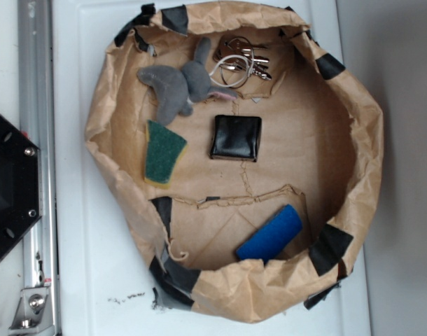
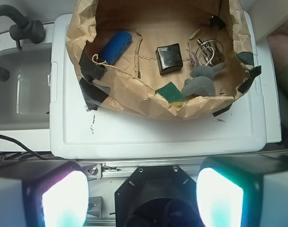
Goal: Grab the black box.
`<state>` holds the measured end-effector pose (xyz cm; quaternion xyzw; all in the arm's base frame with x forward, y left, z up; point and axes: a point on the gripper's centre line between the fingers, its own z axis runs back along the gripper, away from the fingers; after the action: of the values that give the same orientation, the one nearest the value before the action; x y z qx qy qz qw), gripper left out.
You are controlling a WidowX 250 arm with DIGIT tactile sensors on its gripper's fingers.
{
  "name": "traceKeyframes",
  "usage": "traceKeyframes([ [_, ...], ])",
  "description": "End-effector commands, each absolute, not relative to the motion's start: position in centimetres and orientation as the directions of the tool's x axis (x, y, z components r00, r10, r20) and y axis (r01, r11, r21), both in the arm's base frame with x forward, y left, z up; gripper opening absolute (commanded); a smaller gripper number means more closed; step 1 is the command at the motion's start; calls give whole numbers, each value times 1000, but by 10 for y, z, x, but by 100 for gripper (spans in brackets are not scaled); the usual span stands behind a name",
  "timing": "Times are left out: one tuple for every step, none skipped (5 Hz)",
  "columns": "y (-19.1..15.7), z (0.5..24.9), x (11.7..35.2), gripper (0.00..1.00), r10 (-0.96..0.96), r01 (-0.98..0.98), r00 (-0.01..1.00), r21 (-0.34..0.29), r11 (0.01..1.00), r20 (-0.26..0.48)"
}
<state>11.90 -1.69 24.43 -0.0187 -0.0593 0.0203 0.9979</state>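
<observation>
The black box (image 1: 236, 138) is small, square and glossy, lying flat in the middle of the brown paper bowl (image 1: 350, 98). In the wrist view the black box (image 2: 169, 58) shows at the top centre, far from my gripper (image 2: 143, 194). The two fingers stand wide apart at the bottom corners, open and empty, over the black robot base (image 2: 153, 196) and well short of the bowl. The gripper is not seen in the exterior view.
Inside the bowl lie a green sponge (image 1: 163, 152), a grey plush toy (image 1: 182, 84), a bunch of keys (image 1: 241, 59) and a blue block (image 1: 269, 234). The bowl sits on a white board (image 2: 158, 130). A grey sink (image 2: 19, 90) is at left in the wrist view.
</observation>
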Motion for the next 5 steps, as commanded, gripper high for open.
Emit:
traceKeyframes([
  [-17, 244, 119, 100, 43, -38, 992, -40, 998, 118],
  [-15, 220, 169, 100, 217, -215, 964, -32, 976, 153],
  [-2, 200, 219, 100, 348, -354, 918, -6, 935, 191],
  [10, 191, 240, 100, 533, -536, 811, -57, 842, 241],
  [28, 185, 241, 100, 721, -727, 651, -79, 682, 239],
])
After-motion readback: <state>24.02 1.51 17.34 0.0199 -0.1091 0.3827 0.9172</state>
